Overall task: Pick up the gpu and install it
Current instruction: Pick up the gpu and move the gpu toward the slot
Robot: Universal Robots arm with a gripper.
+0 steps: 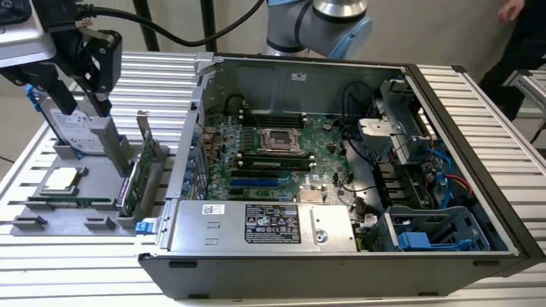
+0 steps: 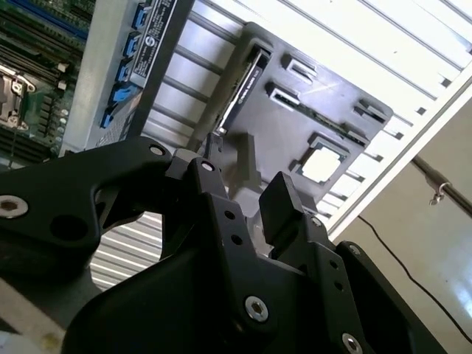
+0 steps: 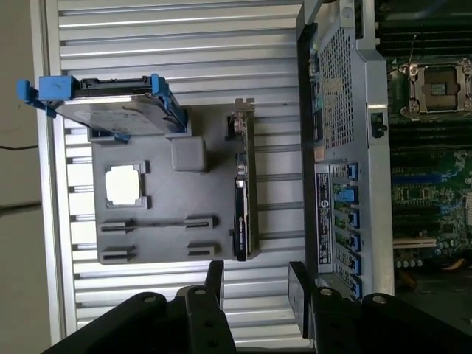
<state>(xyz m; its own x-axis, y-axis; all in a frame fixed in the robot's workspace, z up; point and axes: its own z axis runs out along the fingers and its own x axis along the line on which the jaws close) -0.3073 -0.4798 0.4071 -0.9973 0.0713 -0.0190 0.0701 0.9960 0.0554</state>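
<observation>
One gripper, jaws spread wide and empty, hangs above the grey tray. On the tray the gpu stands on edge, with the hard drive and the processor chip beside it.

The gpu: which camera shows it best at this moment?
The exterior view. There the gpu stands on edge in the gray holder, with its green board face and silver end bracket both showing. Both wrist views show the gpu edge-on, as a thin strip, with little of either face visible.
</observation>
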